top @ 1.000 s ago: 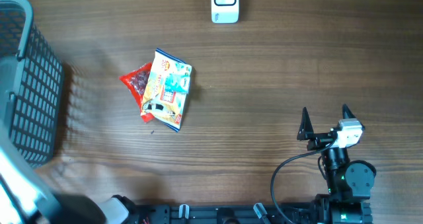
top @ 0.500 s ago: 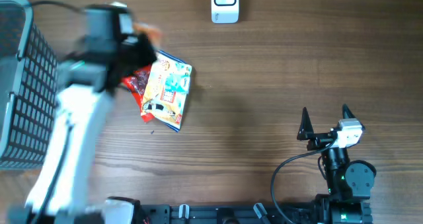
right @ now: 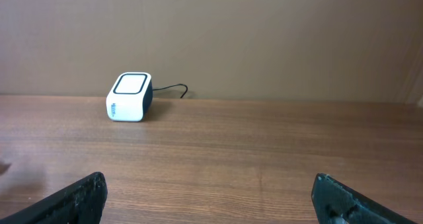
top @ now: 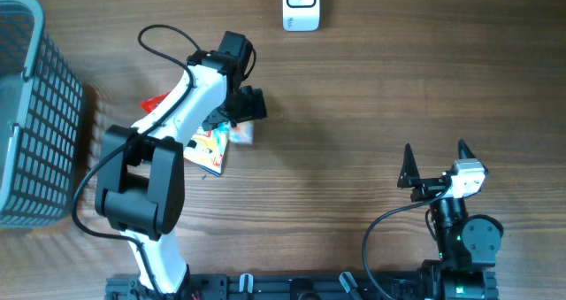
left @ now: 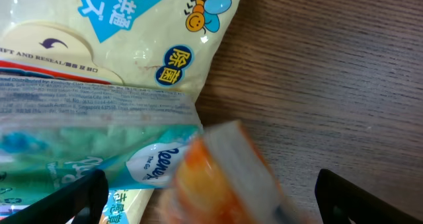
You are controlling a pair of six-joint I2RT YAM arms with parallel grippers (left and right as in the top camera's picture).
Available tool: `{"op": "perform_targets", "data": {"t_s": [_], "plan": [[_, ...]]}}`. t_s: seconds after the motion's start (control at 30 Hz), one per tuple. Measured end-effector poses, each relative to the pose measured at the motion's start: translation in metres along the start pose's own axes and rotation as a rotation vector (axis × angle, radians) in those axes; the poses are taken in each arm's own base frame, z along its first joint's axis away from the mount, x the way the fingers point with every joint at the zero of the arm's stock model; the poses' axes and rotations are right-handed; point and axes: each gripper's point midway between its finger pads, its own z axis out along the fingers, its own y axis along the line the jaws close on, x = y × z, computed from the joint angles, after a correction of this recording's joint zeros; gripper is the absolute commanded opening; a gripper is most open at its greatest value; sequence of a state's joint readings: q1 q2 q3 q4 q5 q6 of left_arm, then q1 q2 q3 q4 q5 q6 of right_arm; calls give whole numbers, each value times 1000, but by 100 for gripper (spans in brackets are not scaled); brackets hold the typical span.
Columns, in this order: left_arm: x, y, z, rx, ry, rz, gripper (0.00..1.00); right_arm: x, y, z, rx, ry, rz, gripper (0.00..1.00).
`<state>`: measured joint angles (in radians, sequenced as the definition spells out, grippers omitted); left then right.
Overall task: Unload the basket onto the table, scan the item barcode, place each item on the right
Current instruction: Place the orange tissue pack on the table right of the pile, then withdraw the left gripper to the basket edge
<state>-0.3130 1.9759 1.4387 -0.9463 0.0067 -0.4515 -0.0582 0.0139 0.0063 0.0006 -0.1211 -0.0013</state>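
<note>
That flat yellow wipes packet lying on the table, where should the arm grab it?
Likely from above, pinching the long edge that lies on bare wood. The wipes packet lies flat, so only an edge offers a pinch, and its other side lies by the red packet. The open left gripper hovers close by.

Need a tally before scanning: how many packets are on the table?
4 distinguishable: a red packet peeking out beside the left arm, a cream wipes packet under that arm, a green packet lying on the cream one, and a blurred orange packet below the open left tool. The arm may hide more.
</note>
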Motion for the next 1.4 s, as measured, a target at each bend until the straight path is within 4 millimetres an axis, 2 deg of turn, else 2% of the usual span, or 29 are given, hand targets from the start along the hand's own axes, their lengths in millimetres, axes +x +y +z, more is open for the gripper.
{"op": "perform_targets", "data": {"t_s": [0.07,0.13,0.23,0.27,0.3,0.37,0.43,0.47,0.5,0.53,0.6,0.73,0.87,1.17,1.33,1.4], "plan": [[-1,-7,-7,37,7,-1,97,0,0,0,0,0,0,100],[-8,-18,-22,95,-16,-1,99,0,0,0,0,0,0,100],[-22,-40,-83,239,-130,15,100,0,0,0,0,0,0,100],[-25,-45,-113,291,-189,24,100,0,0,0,0,0,0,100],[-26,-47,-135,323,-235,29,100,0,0,0,0,0,0,100],[-20,-43,-193,397,-350,38,100,0,0,0,0,0,0,100],[-2,-21,-249,433,-458,23,100,0,0,0,0,0,0,100],[7,-6,-268,428,-500,4,100,0,0,0,0,0,0,100],[15,9,-279,409,-525,-18,100,0,0,0,0,0,0,100],[30,37,-295,365,-569,-65,100,0,0,0,0,0,0,100],[50,79,-316,298,-646,-150,100,0,0,0,0,0,0,100],[97,142,-336,183,-725,-308,100,0,0,0,0,0,0,100],[123,163,-346,151,-783,-376,100,0,0,0,0,0,0,100],[127,163,-344,151,-766,-377,100,0,0,0,0,0,0,100],[130,140,-339,266,-699,-327,100,0,0,0,0,0,0,100],[127,138,-336,272,-685,-325,100,0,0,0,0,0,0,100]]}}
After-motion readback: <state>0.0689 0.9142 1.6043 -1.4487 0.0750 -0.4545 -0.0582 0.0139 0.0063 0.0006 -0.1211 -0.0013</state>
